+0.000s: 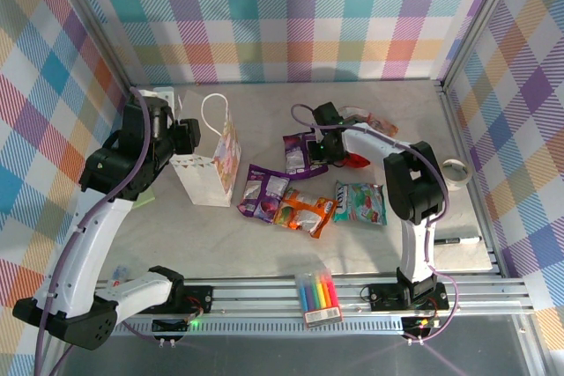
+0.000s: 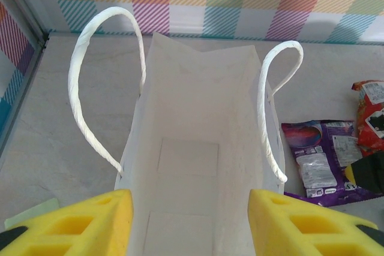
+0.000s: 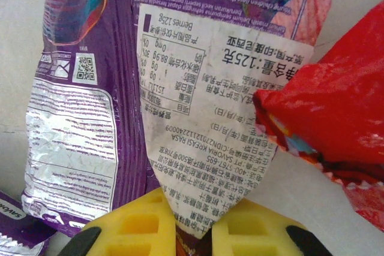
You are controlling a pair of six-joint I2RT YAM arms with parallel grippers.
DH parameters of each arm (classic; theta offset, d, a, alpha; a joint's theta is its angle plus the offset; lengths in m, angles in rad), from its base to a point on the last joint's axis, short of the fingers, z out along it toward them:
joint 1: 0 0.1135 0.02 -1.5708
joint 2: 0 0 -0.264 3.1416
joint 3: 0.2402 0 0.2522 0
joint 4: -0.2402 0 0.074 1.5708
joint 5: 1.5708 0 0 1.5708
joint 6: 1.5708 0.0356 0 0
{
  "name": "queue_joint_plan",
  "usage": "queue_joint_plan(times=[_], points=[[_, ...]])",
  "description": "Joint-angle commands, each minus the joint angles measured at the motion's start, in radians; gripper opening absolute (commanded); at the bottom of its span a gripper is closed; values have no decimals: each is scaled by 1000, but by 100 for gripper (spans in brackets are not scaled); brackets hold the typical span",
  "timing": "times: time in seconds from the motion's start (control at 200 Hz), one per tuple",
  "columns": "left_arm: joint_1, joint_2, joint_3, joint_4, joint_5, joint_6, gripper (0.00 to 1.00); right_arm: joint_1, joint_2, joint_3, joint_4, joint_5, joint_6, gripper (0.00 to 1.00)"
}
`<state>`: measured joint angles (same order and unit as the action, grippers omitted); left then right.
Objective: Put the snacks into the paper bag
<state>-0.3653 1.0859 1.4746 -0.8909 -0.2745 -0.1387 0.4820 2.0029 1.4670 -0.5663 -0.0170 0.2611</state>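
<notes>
The right hand (image 3: 193,225) pinches a purple snack pack (image 3: 90,88) near the middle of the top view, so next it should lift it left over the paper bag (image 1: 214,169), where the left hand (image 2: 191,226) hovers, fingers spread.

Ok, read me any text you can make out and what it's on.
"125g", "125克": white sticker on the purple snack packet, upside down.
"PT SAVORIA KREASI RASA": same sticker.
"SAVO": second purple packet, cut off.
Remaining fine print: too small.
</notes>
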Motion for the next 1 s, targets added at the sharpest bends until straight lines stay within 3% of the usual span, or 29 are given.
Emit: queue_joint_plan(times=[0.0, 0.59, 0.995], points=[[-7, -29, 25, -17, -35, -19, 55, 6, -62, 45, -31, 6, -36, 0], [0, -21, 40, -76, -223, -96, 58, 9, -228, 90, -43, -48, -45, 0], [76, 42, 54, -88, -175, -110, 55, 18, -327, 115, -40, -103, -26, 0]])
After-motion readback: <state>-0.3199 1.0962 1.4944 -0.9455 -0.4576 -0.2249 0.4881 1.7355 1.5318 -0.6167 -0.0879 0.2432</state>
